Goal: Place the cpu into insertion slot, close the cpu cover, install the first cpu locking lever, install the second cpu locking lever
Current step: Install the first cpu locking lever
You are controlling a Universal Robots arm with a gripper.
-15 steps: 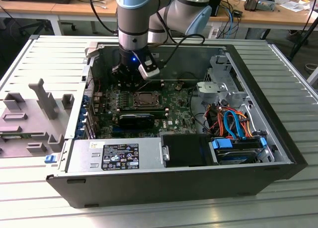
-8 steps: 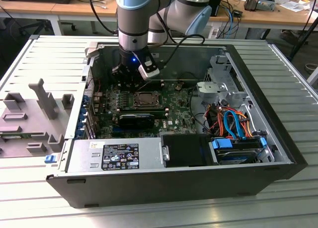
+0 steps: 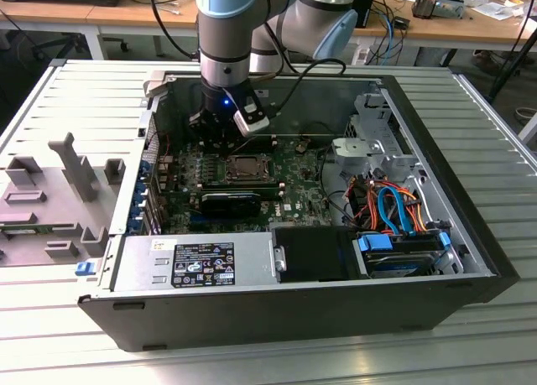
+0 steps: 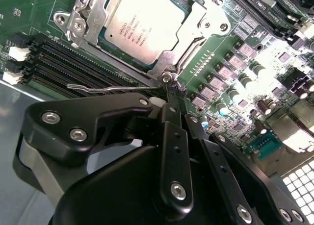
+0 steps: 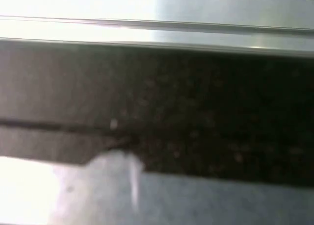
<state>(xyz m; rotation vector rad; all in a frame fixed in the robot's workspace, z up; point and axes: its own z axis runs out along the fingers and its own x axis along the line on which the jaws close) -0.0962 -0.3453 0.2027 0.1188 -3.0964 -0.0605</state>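
— How does the gripper stand?

— The gripper (image 4: pixel 168 101) has its black fingers (image 4: pixel 174 146) closed together, the tips meeting with no gap that I can see. They come to a point at the end of a thin wire lever (image 4: pixel 108 89), beside a screw at the corner of the cover (image 4: pixel 198 26). I cannot tell whether the lever is pinched between them.

— And the chip?

— The chip (image 4: pixel 142 26) lies flat in its socket (image 4: pixel 147 63), silver top up, just beyond the fingertips. The cover is down over it, with its frame lying around the chip's edges.

— How does the lever run?

— From the fingertips it stretches out alongside the long black memory slots (image 4: pixel 73 63), close above them.

— What lies around all that?

— There is a green board (image 4: pixel 29 9), with rows of small grey blocks and round capacitors (image 4: pixel 255 68) on the gripper's other side. In the exterior view the arm (image 3: pixel 226 33) comes straight down into an open computer case (image 3: pixel 457 158) lying on a slatted metal table (image 3: pixel 84 91). A grey power supply (image 3: pixel 193 263) sits along the case's near edge. Blue and orange cables (image 3: pixel 394 209) are bunched toward the exterior view's right. Grey plastic holders (image 3: pixel 75 163) stand on the table beside the case, at the exterior view's left.
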